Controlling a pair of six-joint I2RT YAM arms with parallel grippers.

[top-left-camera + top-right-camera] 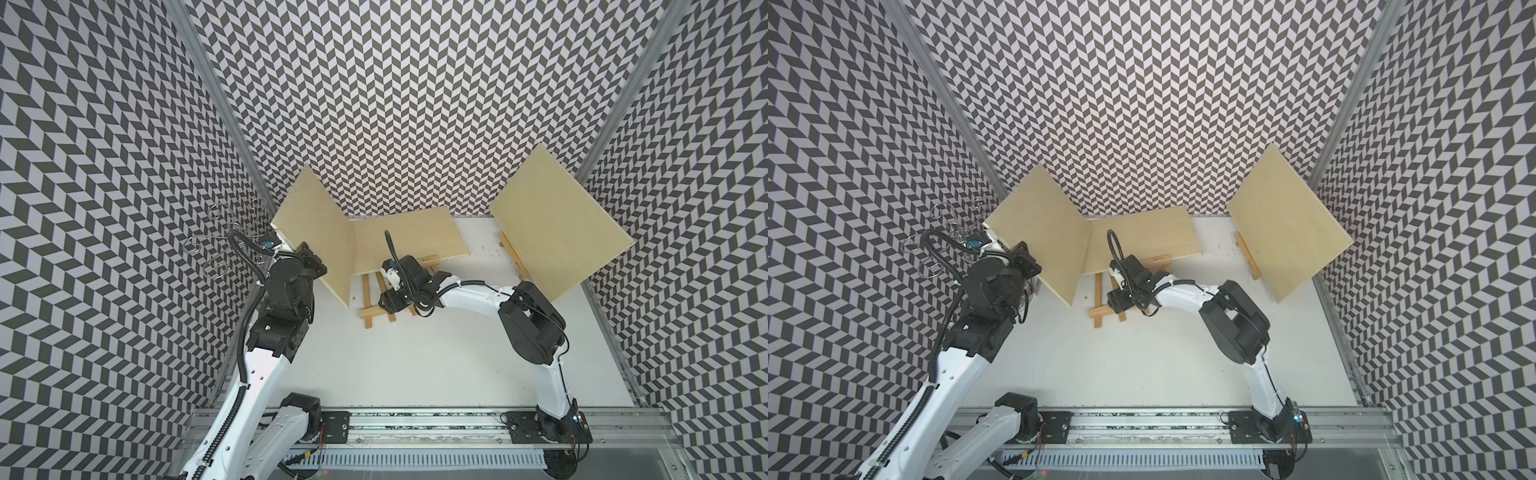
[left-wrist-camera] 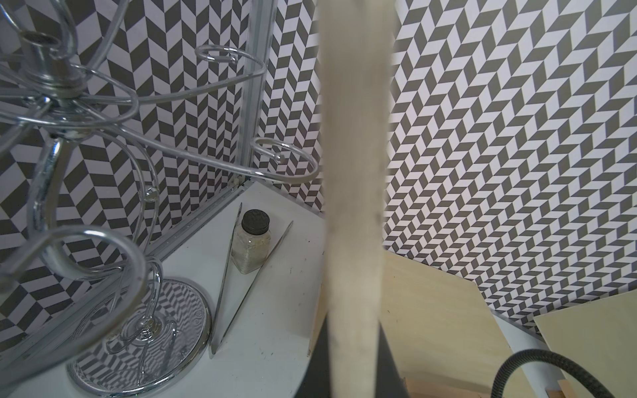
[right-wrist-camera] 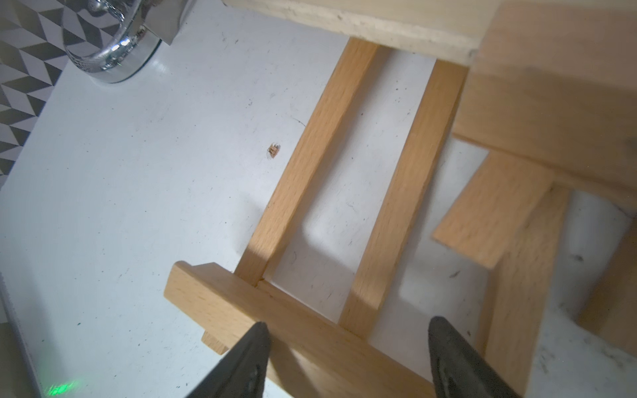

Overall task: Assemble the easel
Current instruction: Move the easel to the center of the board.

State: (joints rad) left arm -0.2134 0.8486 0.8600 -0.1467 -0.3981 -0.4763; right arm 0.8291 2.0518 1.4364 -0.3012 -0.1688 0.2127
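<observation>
Mid-table, toward the back wall, the easel (image 1: 367,299) is laid flat, with its far end tucked under a pale board (image 1: 415,237) that lies over it. Straight above the near end, the right gripper (image 3: 348,330) is on the move with its jaws spread fairly wide and nothing caught between them.

In the right wrist view the fingertips (image 3: 248,361) are seen hanging over the bottom crossbar (image 3: 303,327). The slats run slantwise, up to the right, so the easel's long axis is out of line with where the wrist points, and the jaw gap is set across the slats. The middle slat (image 3: 403,200) looks bracketed by the two tips, so a straight drop and a squeeze is probably all that's needed. Whether contact is already made can't be told.

The left gripper (image 1: 309,257) is clamped tight on the edge of a second board (image 1: 320,232), which is held up tilted off to the left. So that one's busy, and further off anyway. The right arm is reckoned the closer one by a good margin.
</observation>
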